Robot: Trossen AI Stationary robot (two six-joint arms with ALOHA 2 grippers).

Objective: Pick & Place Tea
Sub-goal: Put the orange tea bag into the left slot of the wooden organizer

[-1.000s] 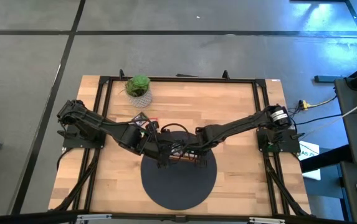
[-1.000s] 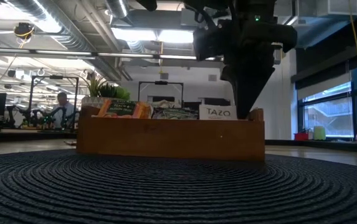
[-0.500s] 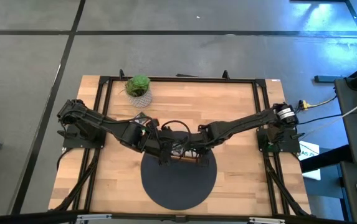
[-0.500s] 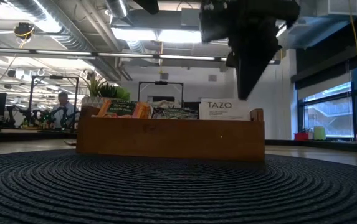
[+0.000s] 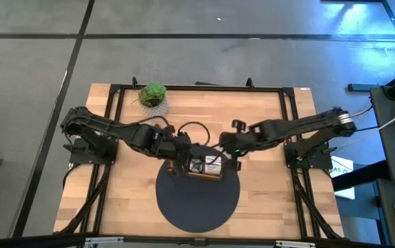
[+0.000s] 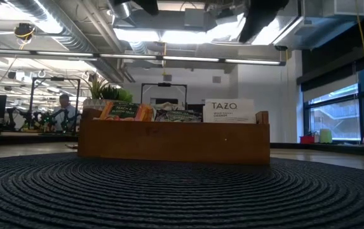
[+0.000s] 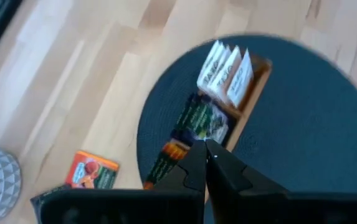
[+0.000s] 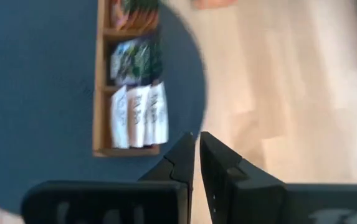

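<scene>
Wooden tray (image 5: 205, 176) sits at the 12 o'clock edge of the round dark mat (image 5: 197, 203), so both arms reach it. Tea packets stand upright, sorted by kind: white ones (image 8: 139, 116), dark green ones (image 8: 133, 61), orange ones (image 6: 126, 112). One orange packet (image 7: 93, 170) lies loose on the table, likely next. Left gripper (image 7: 206, 158) hovers above the tray, fingers together, empty. Right gripper (image 8: 195, 155), at the tray's 3 o'clock, nearly together, holds nothing.

One wooden tray (image 5: 204, 175), one round dark mat (image 5: 197, 200), one potted plant (image 5: 153, 95) and two arms are showing, with four white tea packets (image 8: 139, 115) standing in the tray's end compartment.
</scene>
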